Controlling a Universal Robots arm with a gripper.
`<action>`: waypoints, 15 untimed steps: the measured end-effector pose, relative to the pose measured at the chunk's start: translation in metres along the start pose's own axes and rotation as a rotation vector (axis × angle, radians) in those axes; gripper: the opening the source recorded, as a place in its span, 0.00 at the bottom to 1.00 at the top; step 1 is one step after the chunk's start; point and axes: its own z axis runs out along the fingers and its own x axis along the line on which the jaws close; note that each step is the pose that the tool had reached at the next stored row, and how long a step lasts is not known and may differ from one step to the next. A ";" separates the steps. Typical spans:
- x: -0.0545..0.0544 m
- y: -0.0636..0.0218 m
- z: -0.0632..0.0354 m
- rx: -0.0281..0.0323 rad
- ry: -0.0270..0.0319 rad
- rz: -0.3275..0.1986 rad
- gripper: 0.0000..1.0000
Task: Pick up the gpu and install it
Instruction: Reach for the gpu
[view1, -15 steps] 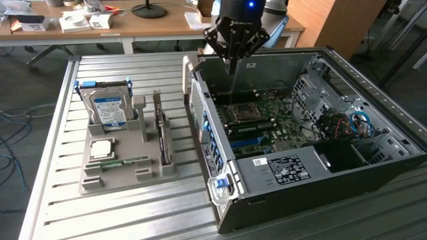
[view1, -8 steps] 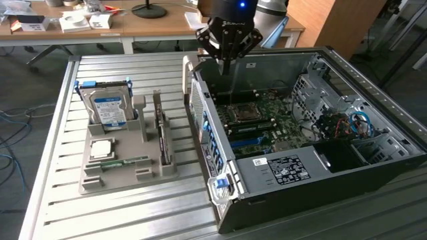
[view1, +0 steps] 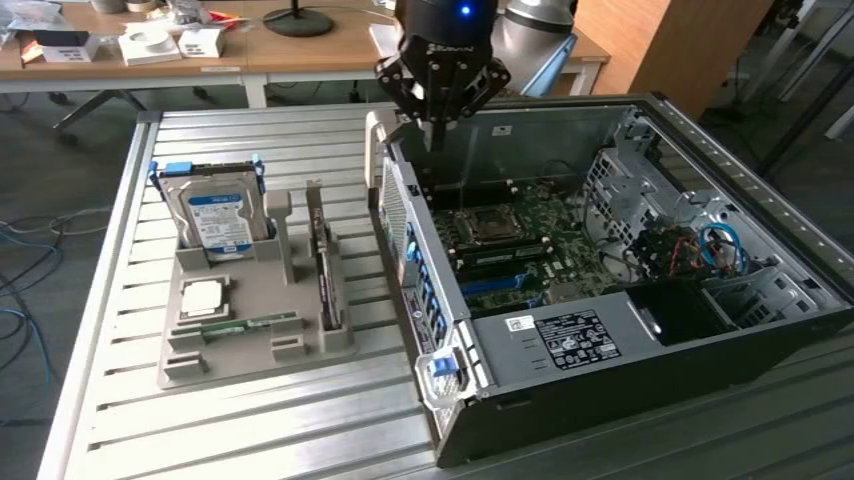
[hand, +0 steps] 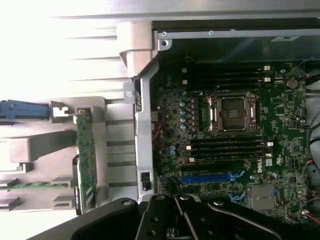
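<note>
The gpu (view1: 324, 268) is a thin dark card standing on edge in a slot of the grey holder (view1: 254, 362), on the exterior view's left of the computer case. In the wrist view the gpu (hand: 85, 162) shows as a narrow green-edged strip. My gripper (view1: 434, 135) hangs above the case's rear wall, over the motherboard's (view1: 521, 245) far corner, well apart from the gpu. Its fingers are shut together with nothing between them. The gripper's black body (hand: 172, 220) lies over the case's far-left corner.
The open case (view1: 601, 335) lies on its side on the slatted metal table (view1: 120, 300). The holder also carries a blue-labelled hard drive (view1: 214, 215), a processor (view1: 203, 298) and a green memory stick (view1: 247, 322). A wooden desk with clutter (view1: 160, 45) stands behind.
</note>
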 end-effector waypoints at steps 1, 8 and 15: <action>0.002 -0.0002 0.0000 0.0000 0.0000 0.000 0.11; 0.021 -0.0016 0.0005 -0.0001 -0.0001 0.000 0.11; 0.041 -0.0031 0.0011 -0.0001 -0.0001 0.000 0.11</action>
